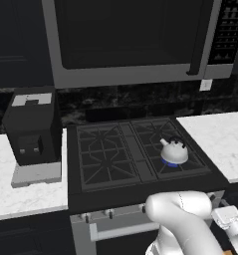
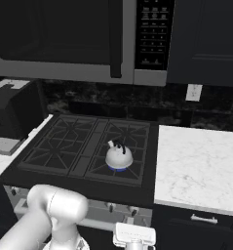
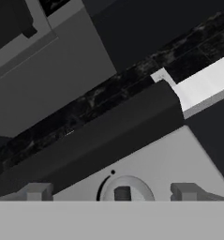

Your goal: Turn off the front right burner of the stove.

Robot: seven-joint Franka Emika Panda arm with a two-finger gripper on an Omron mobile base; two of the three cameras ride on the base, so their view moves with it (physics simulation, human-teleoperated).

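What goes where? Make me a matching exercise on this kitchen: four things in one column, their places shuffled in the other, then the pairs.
Things:
1. kettle
2. microwave
3. wall socket
4. black box-shaped machine

Places:
A. above the stove
B. on the left counter
C. on the front right burner, over a blue flame
D. on the dark wall above the right counter

Pairs: 1-C, 2-A, 3-D, 4-B
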